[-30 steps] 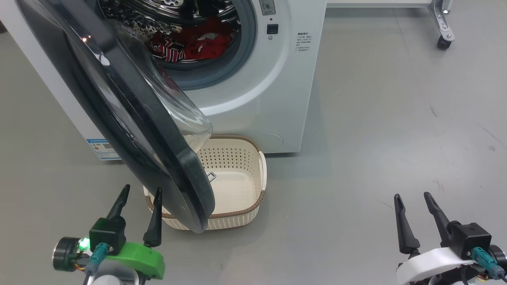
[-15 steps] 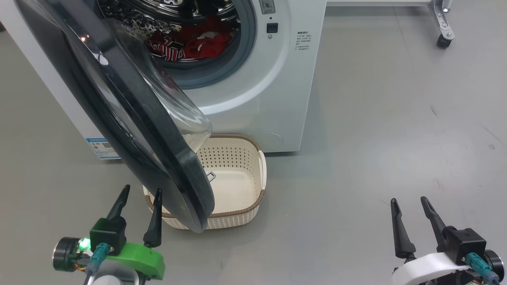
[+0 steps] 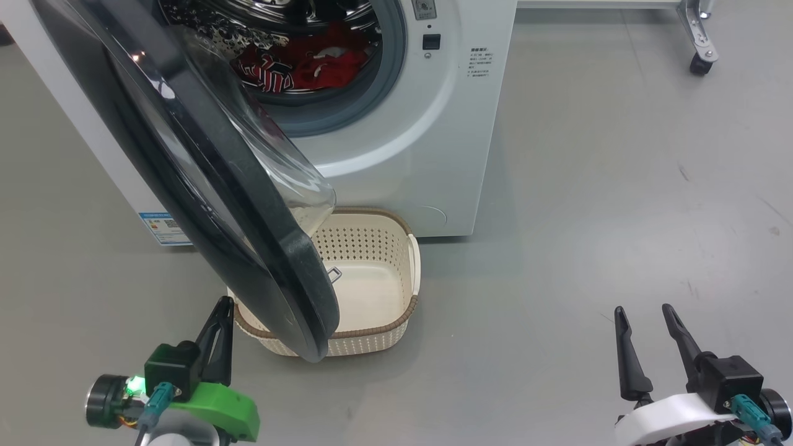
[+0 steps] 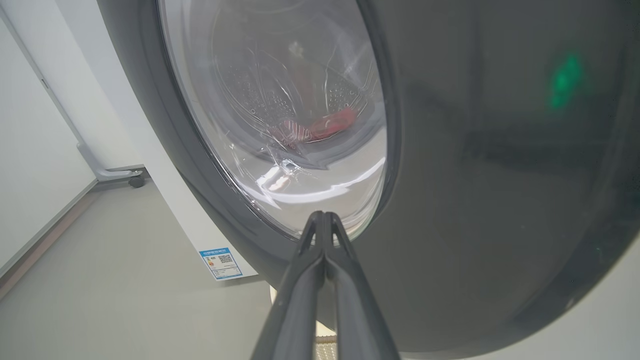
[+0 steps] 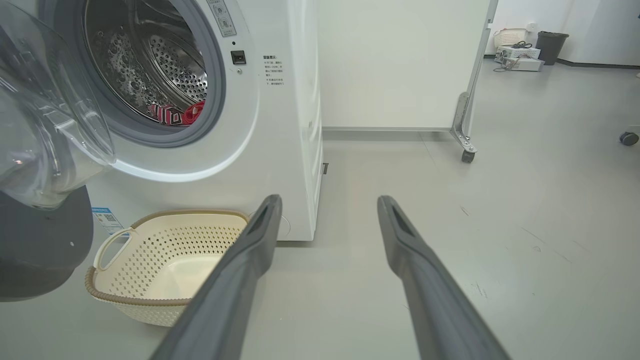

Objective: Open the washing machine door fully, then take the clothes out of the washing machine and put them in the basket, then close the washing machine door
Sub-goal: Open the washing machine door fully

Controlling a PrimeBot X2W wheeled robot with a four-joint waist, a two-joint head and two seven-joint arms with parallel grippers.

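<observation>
Left pincer (image 3: pixel 223 302) closed; blue sticker (image 3: pixel 162 227) print seems unreadable.

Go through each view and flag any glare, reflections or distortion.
Head view: soft, even light, with one small bright glint on the door rim. Left wrist view: a green glow mirrored in the glossy black rim, white streaks across the glass, and the clothes warped through it. Right wrist view: the wide-angle lens makes the washer edge lean, and the glass bulge blurs what lies behind it.
</observation>
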